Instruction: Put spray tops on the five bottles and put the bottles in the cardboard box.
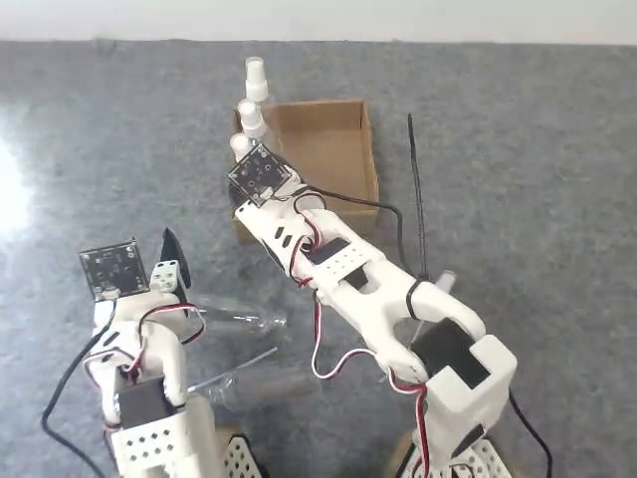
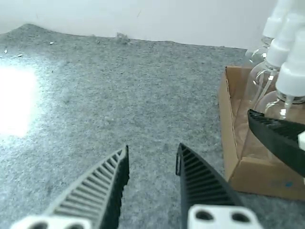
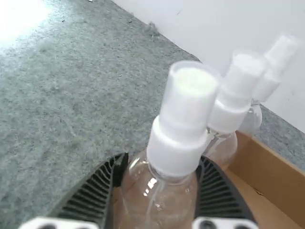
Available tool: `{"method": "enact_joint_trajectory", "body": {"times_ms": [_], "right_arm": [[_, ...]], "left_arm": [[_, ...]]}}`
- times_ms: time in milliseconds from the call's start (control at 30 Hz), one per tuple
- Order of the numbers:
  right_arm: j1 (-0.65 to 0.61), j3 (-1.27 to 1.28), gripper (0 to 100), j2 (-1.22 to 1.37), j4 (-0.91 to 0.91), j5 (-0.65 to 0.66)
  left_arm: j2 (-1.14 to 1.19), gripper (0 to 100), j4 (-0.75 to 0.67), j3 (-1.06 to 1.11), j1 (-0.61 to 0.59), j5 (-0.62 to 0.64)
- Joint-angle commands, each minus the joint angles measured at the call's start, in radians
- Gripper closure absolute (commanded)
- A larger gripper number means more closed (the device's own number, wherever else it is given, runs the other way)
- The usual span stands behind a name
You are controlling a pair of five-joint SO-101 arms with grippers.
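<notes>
Lying on their sides well short of the cardboard box point(image 1: 370, 159), long axes roughly parallel to its near wall, a clear bottle point(image 1: 261, 384) and another bottle point(image 1: 244, 320) are nearest the left gripper point(image 1: 171, 261), whose jaws stand apart and empty. At the box's near left corner the right gripper point(image 3: 162, 160) is clamped around an upright capped bottle point(image 3: 155, 200), so the coming move looks like a straight lowering and release, though I cannot tell whether its base is already inside. Beyond it, along the box's left wall, a second capped bottle point(image 3: 228, 119) and a third capped bottle point(image 3: 271, 71) stand upright.
</notes>
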Motion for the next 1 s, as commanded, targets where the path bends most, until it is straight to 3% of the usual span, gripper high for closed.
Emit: {"method": "enact_joint_trajectory", "body": {"times_ms": [0, 467, 667, 967], "right_arm": [[-0.005, -0.051, 89.4, -0.01, -0.01, 0.0], [-0.002, -0.037, 89.0, -0.01, -0.008, 0.0], [-0.002, -0.034, 80.5, -0.01, -0.005, 0.0], [-0.002, -0.02, 80.0, -0.016, -0.007, 0.0]], "left_arm": [[-0.018, 85, -0.029, -0.01, 0.002, -0.008], [-0.018, 85, -0.029, -0.008, -0.002, -0.008], [-0.018, 85, -0.029, -0.008, -0.002, -0.008], [-0.018, 85, -0.029, -0.008, -0.003, -0.008]]}}
